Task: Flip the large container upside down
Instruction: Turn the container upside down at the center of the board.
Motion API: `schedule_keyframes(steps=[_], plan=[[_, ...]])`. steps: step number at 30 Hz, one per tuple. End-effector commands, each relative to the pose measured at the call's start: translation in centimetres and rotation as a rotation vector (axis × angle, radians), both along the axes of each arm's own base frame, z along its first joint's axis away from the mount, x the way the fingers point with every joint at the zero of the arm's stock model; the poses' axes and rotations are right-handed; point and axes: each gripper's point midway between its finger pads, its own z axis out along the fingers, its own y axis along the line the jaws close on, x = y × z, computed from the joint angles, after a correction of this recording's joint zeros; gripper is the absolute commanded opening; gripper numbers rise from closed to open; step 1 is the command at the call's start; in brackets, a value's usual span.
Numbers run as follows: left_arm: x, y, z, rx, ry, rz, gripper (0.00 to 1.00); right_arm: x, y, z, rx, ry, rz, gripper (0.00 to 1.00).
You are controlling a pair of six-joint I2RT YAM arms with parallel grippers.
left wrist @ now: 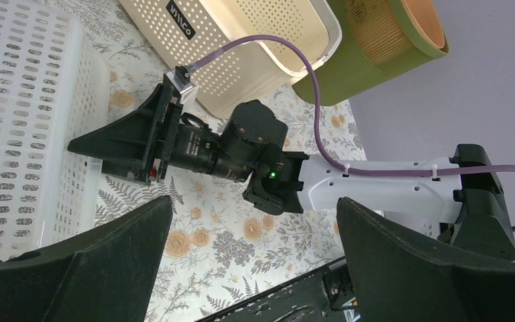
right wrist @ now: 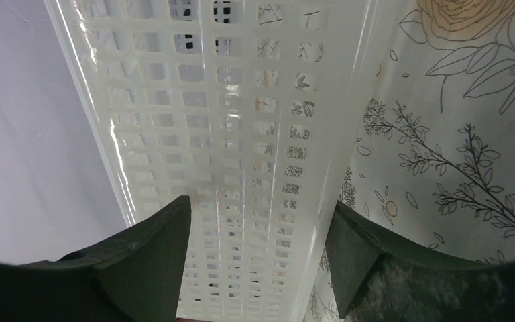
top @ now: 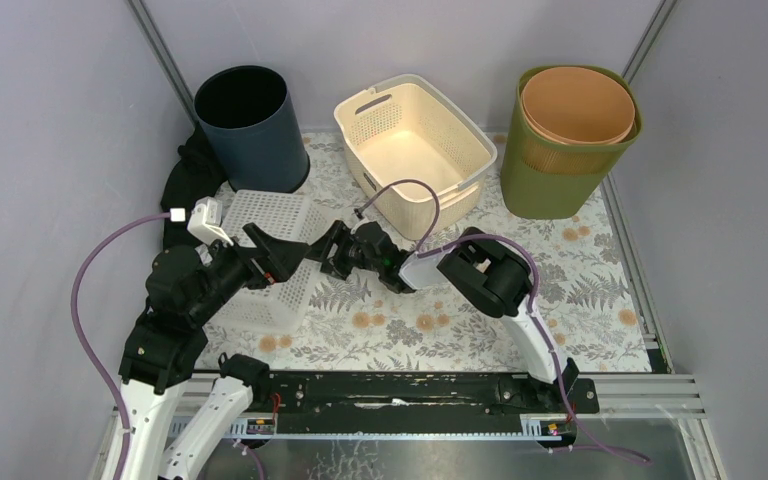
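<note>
The large container, a white perforated plastic basket point(top: 260, 295) point(left wrist: 20, 121), lies at the left of the floral table, with a slotted face turned up. My right gripper point(top: 312, 250) point(left wrist: 80, 144) reaches in from the right. Its jaws stand apart, tips at the basket's right wall, and that wall point(right wrist: 241, 134) fills the space ahead of the gripper point(right wrist: 258, 228). My left gripper point(top: 275, 262) hovers over the basket's right edge, wide open. My right gripper and its arm show between its fingers point(left wrist: 255, 228).
A navy bin point(top: 250, 125) stands at the back left and a cream basket point(top: 415, 150) at the back middle. A green bin point(top: 565, 170) holding an orange one point(top: 577, 105) is at the back right. A black bundle point(top: 182, 180) lies by the left wall. Purple cables loop over both arms.
</note>
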Motion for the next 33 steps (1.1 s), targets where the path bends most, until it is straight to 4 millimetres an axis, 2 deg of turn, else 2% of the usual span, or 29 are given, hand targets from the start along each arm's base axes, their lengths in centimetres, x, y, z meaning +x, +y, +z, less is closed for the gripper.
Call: schedule_keyframes(steps=[1,9,25,33], plan=[[0.5,-0.3,0.8,-0.007,-0.044,-0.011,1.0,-0.9,-3.1,-8.6,-0.303,0.111,0.015,0.7],[0.6,-0.4,1.0,-0.007,-0.047,-0.013,1.0,-0.2,-1.7,-8.5,-0.337,0.086,0.071,0.7],[0.7,-0.3,1.5,0.0,-0.054,-0.012,1.0,2.2,2.6,-7.5,-0.343,0.051,0.163,0.7],[0.9,-0.3,1.2,0.002,-0.046,-0.01,1.0,2.0,3.7,-7.5,-0.345,0.029,0.241,0.71]])
